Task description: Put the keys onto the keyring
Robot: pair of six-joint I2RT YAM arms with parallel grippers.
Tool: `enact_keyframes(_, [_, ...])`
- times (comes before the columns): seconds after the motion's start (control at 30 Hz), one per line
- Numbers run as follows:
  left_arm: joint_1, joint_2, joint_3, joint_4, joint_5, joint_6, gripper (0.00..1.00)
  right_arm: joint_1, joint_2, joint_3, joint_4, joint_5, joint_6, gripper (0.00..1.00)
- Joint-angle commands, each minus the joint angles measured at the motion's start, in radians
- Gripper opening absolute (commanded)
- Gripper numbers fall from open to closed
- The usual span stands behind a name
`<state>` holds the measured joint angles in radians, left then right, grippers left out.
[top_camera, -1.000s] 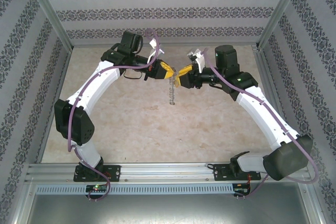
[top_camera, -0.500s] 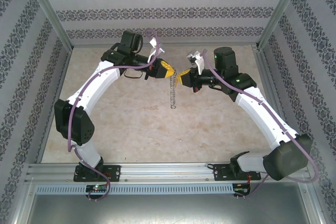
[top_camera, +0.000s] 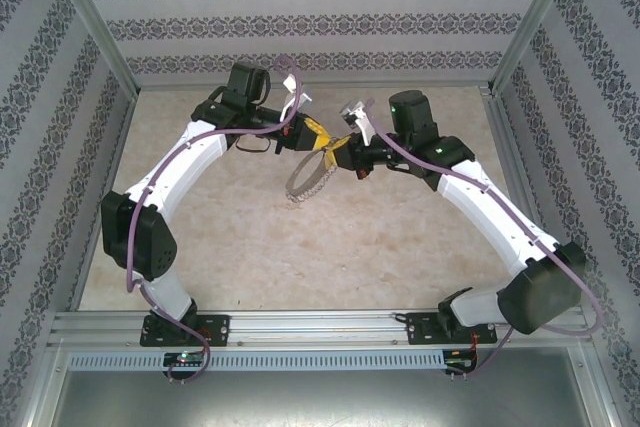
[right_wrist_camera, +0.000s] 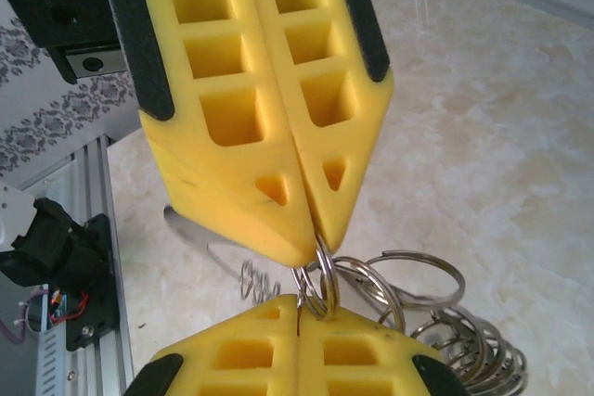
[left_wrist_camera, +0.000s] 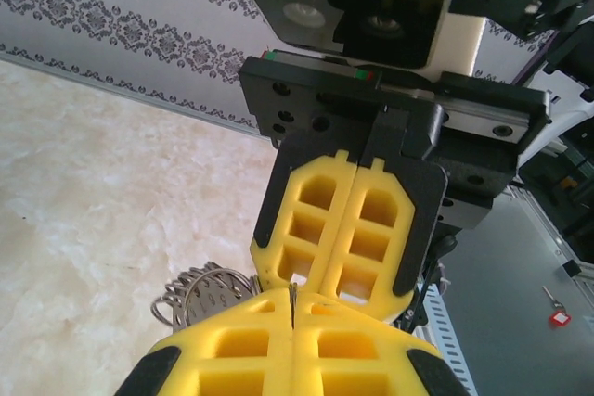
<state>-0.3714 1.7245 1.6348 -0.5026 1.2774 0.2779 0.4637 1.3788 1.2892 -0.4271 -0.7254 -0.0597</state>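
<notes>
keyring (right_wrist_camera: pixel 461 342) — thin metal loop, spiky silvery fringe

left gripper (top_camera: pixel 318 133): pinched closed | right gripper (top_camera: pixel 341 151): pinched closed | tips seemingly touching (both raised) | elbows outward

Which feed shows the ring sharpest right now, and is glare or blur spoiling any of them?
Right wrist: ring sharp, evenly lit, small glints, no washout. Left wrist: ring slightly soft, half hidden behind the left hand. Top external: even light, faint shadows, ring tiny, its detail lost.
</notes>
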Motion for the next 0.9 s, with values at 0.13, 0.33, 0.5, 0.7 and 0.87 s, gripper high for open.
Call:
enact_keyframes(0.13, [-0.013, -0.048, -0.023, 0.137, 0.006, -0.045, 0.00, 0.062, 0.046, 0.059, 0.039, 0.062, 0.019, 0.20])
enact_keyframes(0.33, [-0.013, -0.045, -0.027, 0.136, 0.000, -0.041, 0.00, -0.001, -0.026, 0.015, 0.079, -0.015, 0.060, 0.34])
enact_keyframes(0.5, [-0.013, -0.050, -0.032, 0.139, 0.005, -0.039, 0.00, -0.136, -0.131, -0.058, 0.168, -0.117, 0.138, 0.37])
enact_keyframes(0.7, [-0.012, -0.057, -0.036, 0.142, 0.004, -0.040, 0.00, -0.180, -0.130, -0.056, 0.198, -0.151, 0.160, 0.32])
enact_keyframes(0.87, [-0.014, -0.057, -0.032, 0.144, 0.003, -0.045, 0.00, -0.165, -0.085, -0.065, 0.255, -0.221, 0.177, 0.30])
